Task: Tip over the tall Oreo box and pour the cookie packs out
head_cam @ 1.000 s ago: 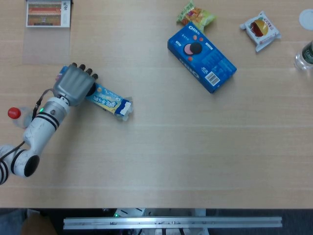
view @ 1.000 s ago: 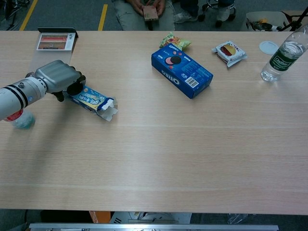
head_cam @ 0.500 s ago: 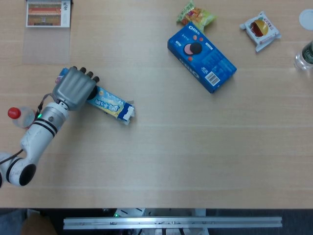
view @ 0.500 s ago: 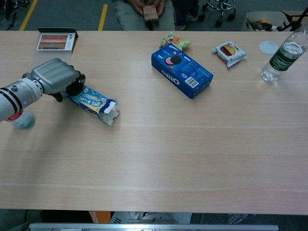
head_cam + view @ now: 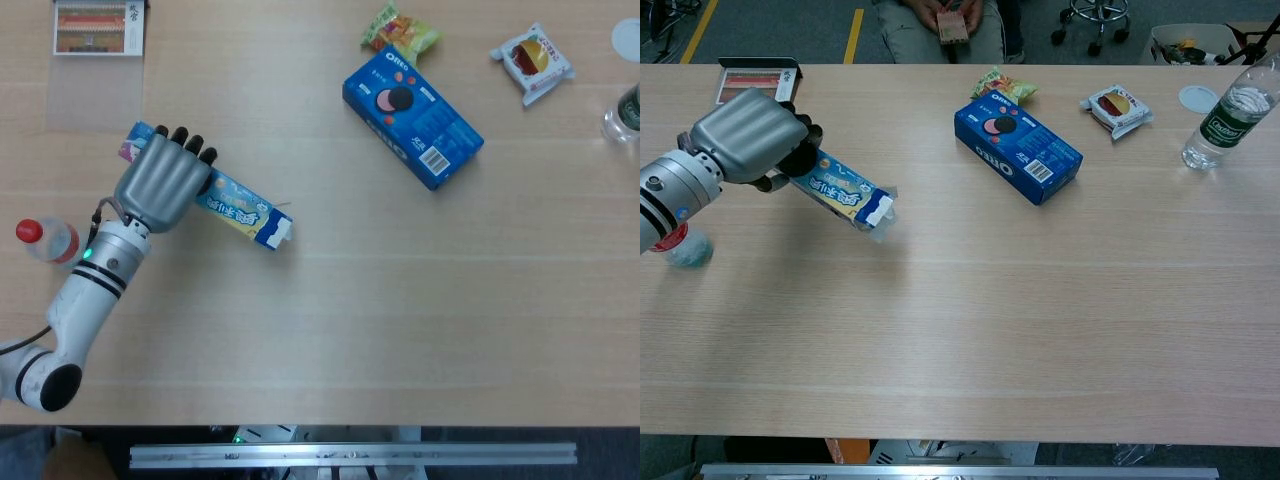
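My left hand [image 5: 160, 180] [image 5: 745, 150] grips the closed end of the long light-blue Oreo box [image 5: 240, 205] [image 5: 845, 190]. The box hangs above the table, slanted, with its open flap end [image 5: 280, 230] [image 5: 878, 212] pointing right and down. No cookie packs show outside it. My right hand appears in neither view.
A dark blue Oreo box [image 5: 412, 115] [image 5: 1018, 147] lies flat at the back middle, with a green snack bag [image 5: 398, 30] behind it and a red-and-white pack [image 5: 533, 62] to its right. A water bottle [image 5: 1230, 115] stands far right. A small red-capped bottle [image 5: 45, 238] stands by my left forearm.
My left hand has raised the light-blue box off the table and carried it slightly right. Its open end now tilts downward instead of lying on the wood.
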Available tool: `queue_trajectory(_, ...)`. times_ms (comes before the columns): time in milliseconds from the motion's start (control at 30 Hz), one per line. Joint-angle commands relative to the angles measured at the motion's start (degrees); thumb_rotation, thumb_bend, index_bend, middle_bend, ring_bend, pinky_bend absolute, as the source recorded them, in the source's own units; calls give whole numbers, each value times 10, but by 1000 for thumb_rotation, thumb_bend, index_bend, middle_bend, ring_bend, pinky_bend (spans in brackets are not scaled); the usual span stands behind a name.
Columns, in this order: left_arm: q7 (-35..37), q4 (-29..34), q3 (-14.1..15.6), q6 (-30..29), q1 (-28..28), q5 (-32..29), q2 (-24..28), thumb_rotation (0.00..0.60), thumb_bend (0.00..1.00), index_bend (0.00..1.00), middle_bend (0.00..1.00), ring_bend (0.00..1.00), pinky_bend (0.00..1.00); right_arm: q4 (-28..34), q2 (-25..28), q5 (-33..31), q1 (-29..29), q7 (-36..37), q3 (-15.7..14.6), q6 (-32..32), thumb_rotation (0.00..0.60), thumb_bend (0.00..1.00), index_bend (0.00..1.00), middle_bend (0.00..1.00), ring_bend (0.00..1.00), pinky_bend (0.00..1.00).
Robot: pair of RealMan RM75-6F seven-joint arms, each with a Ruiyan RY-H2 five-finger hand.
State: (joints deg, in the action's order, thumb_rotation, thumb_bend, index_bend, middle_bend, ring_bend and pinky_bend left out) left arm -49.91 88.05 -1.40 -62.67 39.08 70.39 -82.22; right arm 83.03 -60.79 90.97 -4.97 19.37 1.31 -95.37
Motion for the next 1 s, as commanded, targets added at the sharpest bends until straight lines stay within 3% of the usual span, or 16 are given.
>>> queue_trajectory(33, -35, 19, 0, -38, -8, 23, -12, 600, 270, 368, 370, 336, 498, -2, -1, -1, 0, 2, -1, 1, 600, 183, 369, 401, 393, 418)
queue_trajectory(200, -54, -21, 7, -70, -8, 79, -47, 600, 270, 367, 363, 332, 498, -8, -1, -3, -2, 7, 0, 1, 600, 183, 369, 401, 393, 417)
queue_trajectory(600, -86, -105, 20, -73, -15, 121, -95, 600, 270, 365, 358, 330, 498, -26, -7, -10, -6, 25, -1, 2, 600, 183, 369, 401, 393, 418)
queue_trajectory(1000, -102, -165, -5, -84, -17, 129, -112, 600, 270, 358, 353, 324, 498, -33, -8, -12, -9, 30, -1, 3, 600, 183, 369, 401, 393, 417)
